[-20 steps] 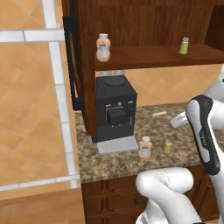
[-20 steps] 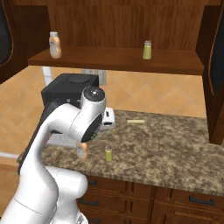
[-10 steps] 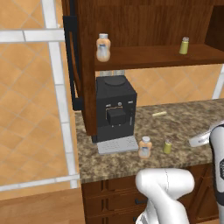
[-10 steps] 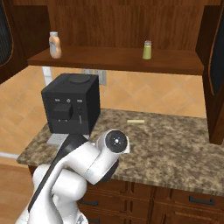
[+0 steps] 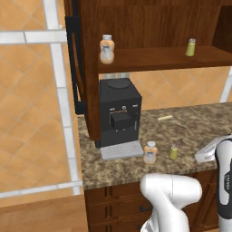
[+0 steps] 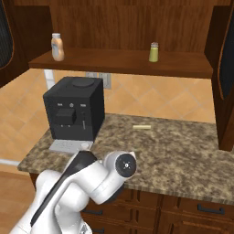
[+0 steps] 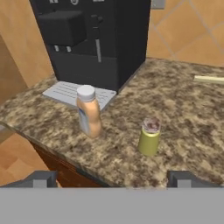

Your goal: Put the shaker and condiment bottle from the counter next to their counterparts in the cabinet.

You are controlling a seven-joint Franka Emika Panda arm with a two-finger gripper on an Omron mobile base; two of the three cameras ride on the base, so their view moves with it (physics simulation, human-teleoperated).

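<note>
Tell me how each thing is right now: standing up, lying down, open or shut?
shaker: upright on counter, free.
condiment bottle: upright, capped, beside coffee machine.
twin bottle: upright on cabinet shelf.
twin shaker: upright on shelf.
pale stick: lying flat.
fingers: open, empty.

No readable text, label, brand or number from my station. Coffee machine (image 7: 94, 39) front carries small pale control marks, too blurred for me to read. Condiment bottle (image 7: 89, 112) on counter shows a white label with blue marks; shaker (image 7: 149, 137) on counter (image 7: 183, 122) shows plain, unlettered sides.
</note>
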